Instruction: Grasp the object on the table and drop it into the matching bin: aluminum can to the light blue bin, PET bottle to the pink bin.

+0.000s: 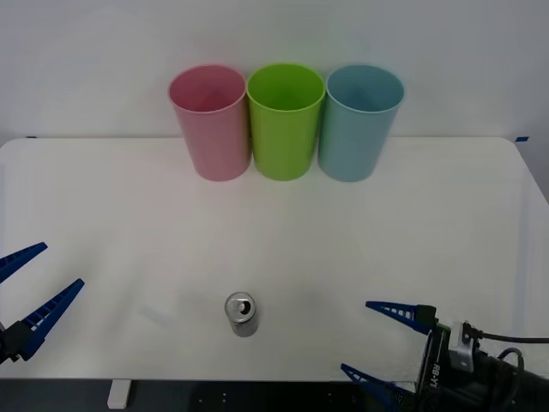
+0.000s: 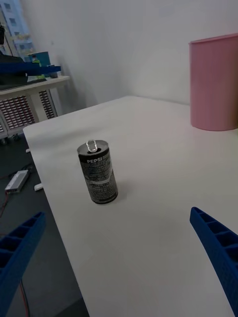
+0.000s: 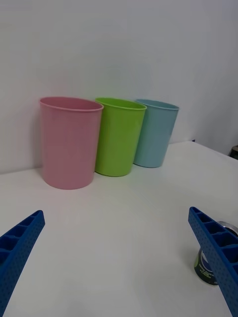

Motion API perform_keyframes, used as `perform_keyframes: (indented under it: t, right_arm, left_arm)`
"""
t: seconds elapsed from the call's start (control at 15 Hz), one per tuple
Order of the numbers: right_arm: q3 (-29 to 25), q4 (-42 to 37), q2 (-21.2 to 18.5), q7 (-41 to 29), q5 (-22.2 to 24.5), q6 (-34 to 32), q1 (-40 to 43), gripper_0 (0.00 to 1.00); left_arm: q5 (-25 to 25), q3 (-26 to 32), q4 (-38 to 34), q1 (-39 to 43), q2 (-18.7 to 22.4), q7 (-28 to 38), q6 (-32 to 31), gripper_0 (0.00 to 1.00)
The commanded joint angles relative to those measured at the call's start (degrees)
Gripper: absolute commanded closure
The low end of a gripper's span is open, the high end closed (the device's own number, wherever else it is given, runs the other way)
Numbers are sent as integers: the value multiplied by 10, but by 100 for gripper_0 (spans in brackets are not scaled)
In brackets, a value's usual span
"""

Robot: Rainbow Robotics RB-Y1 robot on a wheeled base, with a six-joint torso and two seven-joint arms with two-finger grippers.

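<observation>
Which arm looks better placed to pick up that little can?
Probably the right. The aluminum can stands upright near the table's front edge; the right gripper, fingers open, faces it squarely, on the light blue bin's side. The left gripper sits farther off.

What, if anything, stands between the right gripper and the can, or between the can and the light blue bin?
Nothing visible does. Bare table lies between the open right gripper and the upright can. The way from the can to the light blue bin is bare table too; the green bin stands beside it, not in front.
</observation>
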Motion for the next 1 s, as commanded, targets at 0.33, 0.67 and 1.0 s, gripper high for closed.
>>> perform_keyframes:
  t: [0.33, 0.67, 1.0]
  right_arm:
    - [94, 0, 1, 14, 0, 117, -24, 0]
    - [150, 0, 1, 18, 1, 185, -38, 0]
    - [185, 0, 26, 22, 31, 234, -52, 0]
  left_arm:
    - [0, 0, 0, 0, 0, 0, 0, 0]
    - [0, 0, 0, 0, 0, 0, 0, 0]
    - [0, 0, 0, 0, 0, 0, 0, 0]
